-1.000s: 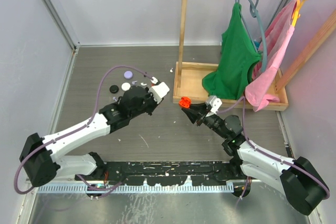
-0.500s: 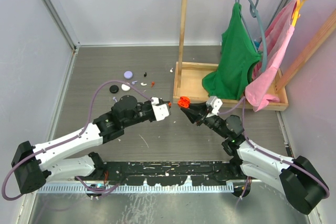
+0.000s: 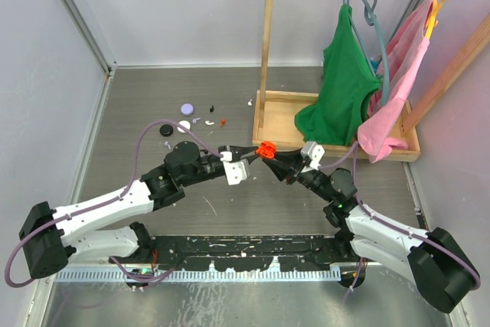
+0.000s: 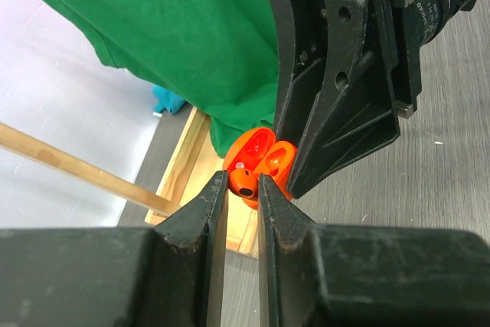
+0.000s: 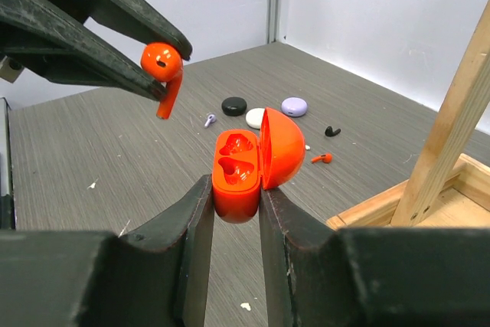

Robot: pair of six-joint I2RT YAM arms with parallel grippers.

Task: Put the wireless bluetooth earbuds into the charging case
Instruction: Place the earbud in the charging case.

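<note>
Earbud case (image 5: 245, 160), red, lid open, sits clamped in the right gripper (image 5: 233, 189). Just up-left and clear of it, the left gripper (image 4: 243, 181) pinches a red earbud (image 5: 162, 63), stem down. Beyond, on the table (image 5: 115, 166), lie tiny loose buds: red bud (image 5: 323, 158), black bud (image 5: 331, 131), lilac bud (image 5: 209, 119). A black disc (image 5: 234, 105) and lilac disc (image 5: 294, 106) follow; the white disc (image 5: 253, 117) is half hidden behind the lid.

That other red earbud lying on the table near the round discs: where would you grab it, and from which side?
Probably by its round head, coming down from above. The red earbud lies flat on the table, so only its top is reachable. Pinching the head leaves the thin stem free for the open red case, just as the left end effector holds the other bud.
</note>
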